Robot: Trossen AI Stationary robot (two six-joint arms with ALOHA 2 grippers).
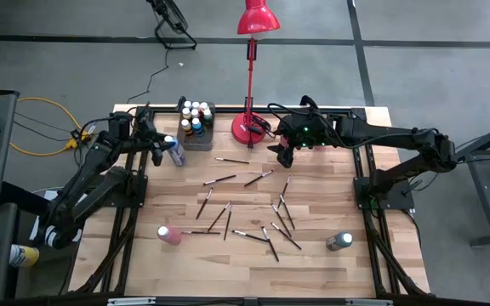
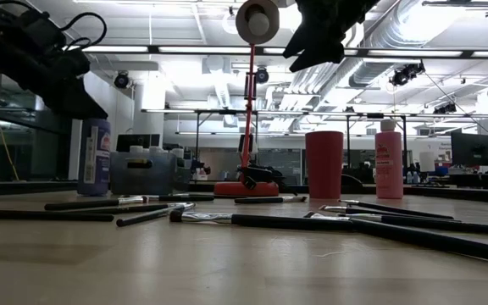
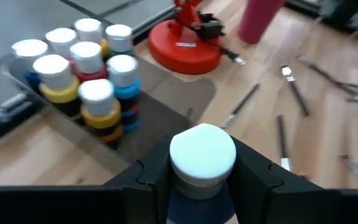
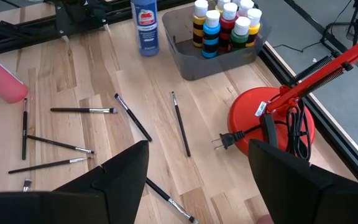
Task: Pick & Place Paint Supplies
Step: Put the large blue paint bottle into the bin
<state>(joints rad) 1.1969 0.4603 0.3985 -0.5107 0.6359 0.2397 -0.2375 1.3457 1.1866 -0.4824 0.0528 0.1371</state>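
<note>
A blue bottle (image 1: 175, 151) is gripped by the left claw (image 1: 167, 148) beside the bin (image 1: 196, 136); the right claw (image 1: 282, 153) is held released above the desk (image 1: 313, 255).

Paintbrushes (image 1: 253, 208) are littering the worktop (image 1: 330, 272) centre; the lamp (image 1: 250, 126) is blocking twelve o'clock; six o'clock is lying free.

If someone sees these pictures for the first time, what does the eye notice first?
Probably the red desk lamp standing at the table's far edge, between the two arms. Next, the left gripper, its jaws shut on a white-capped blue paint bottle beside the grey bin of paint bottles. Then the many dark paintbrushes scattered over the wooden table.
</note>
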